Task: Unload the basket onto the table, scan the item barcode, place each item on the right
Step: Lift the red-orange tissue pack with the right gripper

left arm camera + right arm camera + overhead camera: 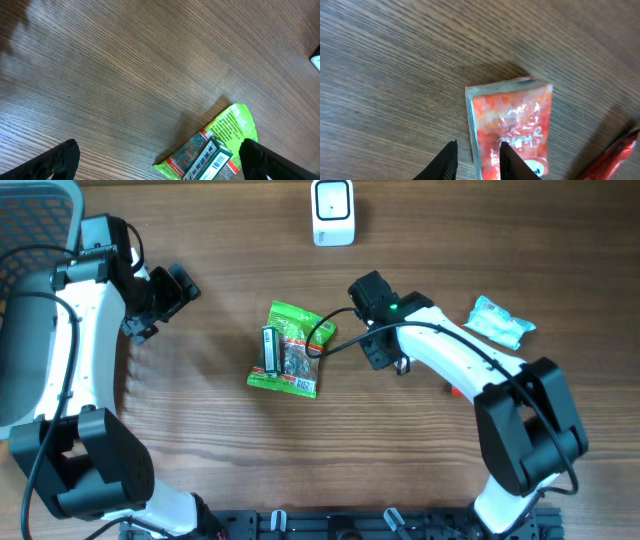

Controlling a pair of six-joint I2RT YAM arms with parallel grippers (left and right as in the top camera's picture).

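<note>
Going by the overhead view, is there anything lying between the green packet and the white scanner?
Nothing visible does. Only bare tabletop shows between the green packet and the white scanner. A small box lies on top of the packet, on its left side, not in that path.

You're on a brown wood-grain tabletop (200, 430): matt, fine straight grain. The green plastic snack pouch (300, 340) is glossy and crinkled. The orange-red translucent plastic sachet (515, 125) is smooth and shiny. The white scanner box (332, 210) looks like smooth hard plastic, and the pale blue packet (500, 322) like crinkly film.
</note>
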